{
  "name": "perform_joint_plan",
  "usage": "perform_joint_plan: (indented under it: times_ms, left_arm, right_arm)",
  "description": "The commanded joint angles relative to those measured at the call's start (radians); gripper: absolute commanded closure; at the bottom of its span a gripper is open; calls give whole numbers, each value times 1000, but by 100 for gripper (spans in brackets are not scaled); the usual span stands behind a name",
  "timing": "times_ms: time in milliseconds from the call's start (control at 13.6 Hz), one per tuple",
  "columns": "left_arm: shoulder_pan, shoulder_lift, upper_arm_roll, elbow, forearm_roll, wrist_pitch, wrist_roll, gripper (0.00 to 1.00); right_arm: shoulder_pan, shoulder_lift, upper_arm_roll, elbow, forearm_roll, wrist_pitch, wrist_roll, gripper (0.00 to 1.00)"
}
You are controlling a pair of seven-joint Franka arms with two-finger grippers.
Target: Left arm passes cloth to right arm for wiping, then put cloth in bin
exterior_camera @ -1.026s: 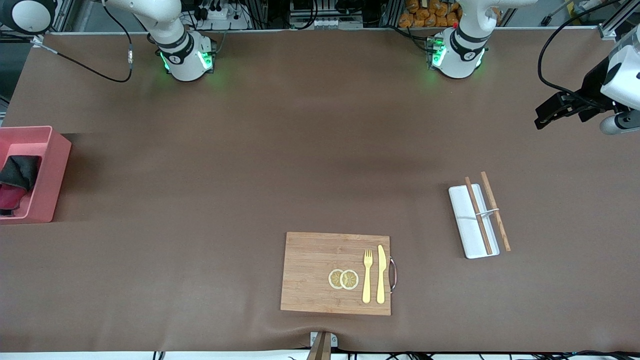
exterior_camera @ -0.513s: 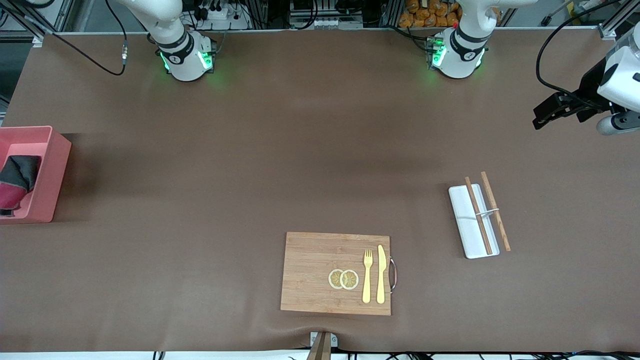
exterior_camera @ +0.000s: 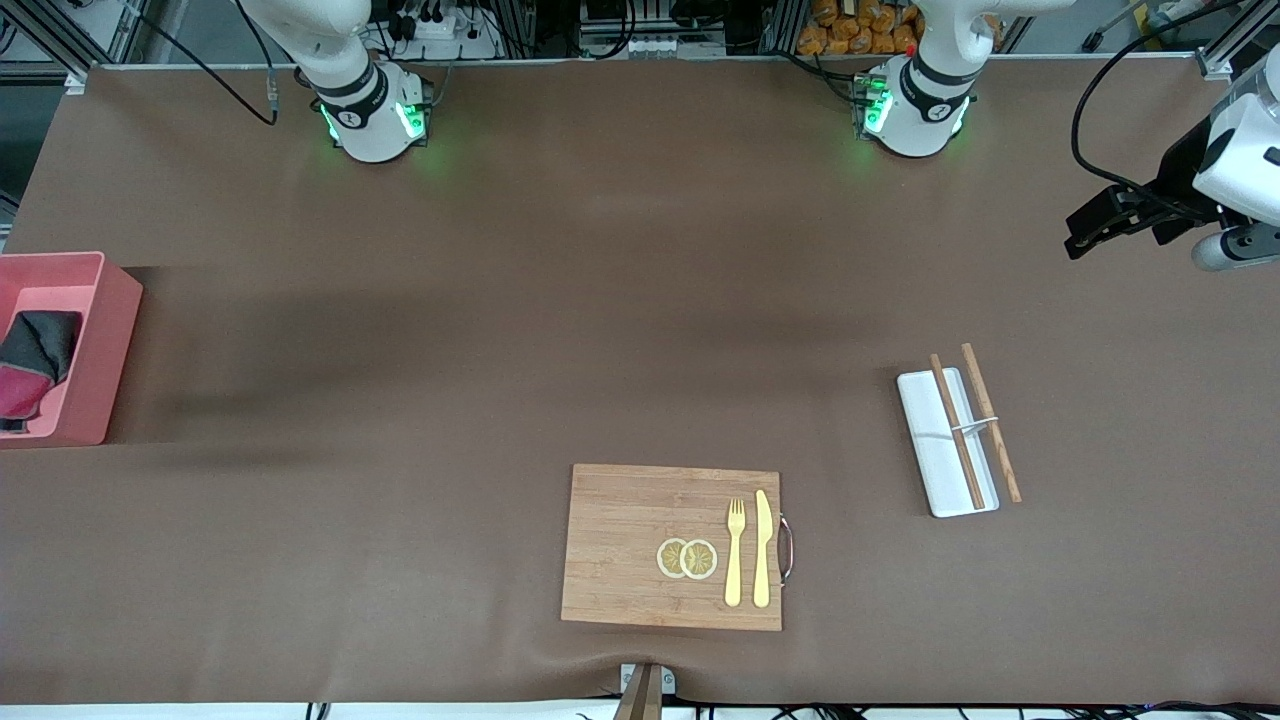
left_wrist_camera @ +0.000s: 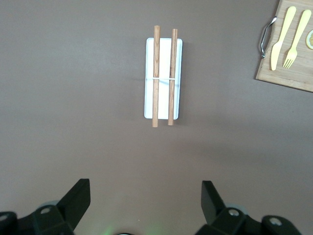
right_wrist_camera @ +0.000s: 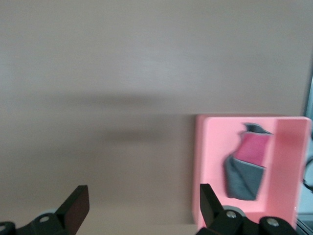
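The cloth (exterior_camera: 35, 360), dark grey and magenta, lies bunched inside the pink bin (exterior_camera: 110, 340) at the right arm's end of the table. The right wrist view shows the cloth (right_wrist_camera: 247, 166) in the bin (right_wrist_camera: 208, 161) below. My right gripper (right_wrist_camera: 143, 200) is open and empty, up in the air over the bare table beside the bin; it is out of the front view. My left gripper (exterior_camera: 1080, 235) is open and empty, held up over the left arm's end of the table, and also shows in its wrist view (left_wrist_camera: 145, 196).
A narrow white tray (exterior_camera: 940, 445) with two chopsticks lies near the left arm's end, also in the left wrist view (left_wrist_camera: 164, 58). A wooden cutting board (exterior_camera: 630, 540) with a fork, a knife and two lemon slices lies near the front edge.
The right arm has drawn up and away from the bin, and its upper part has left the front view. The cloth stays in the bin. The left gripper has barely moved.
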Motion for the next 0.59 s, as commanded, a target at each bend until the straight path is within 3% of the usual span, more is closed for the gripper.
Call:
perform_joint_plan:
  times_ms: [0, 147, 513]
  left_arm:
    - [15, -16, -6, -17, 5, 15, 20, 0]
    - [15, -16, -3, -15, 7, 16, 39, 0]
    - [14, -19, -3, -11, 7, 15, 40, 0]
  right_arm:
    - [96, -80, -9, -54, 61, -23, 78, 0]
    - [212, -114, -9, -68, 64, -24, 284, 0]
    - [369, -162, -9, -80, 105, -53, 459, 0]
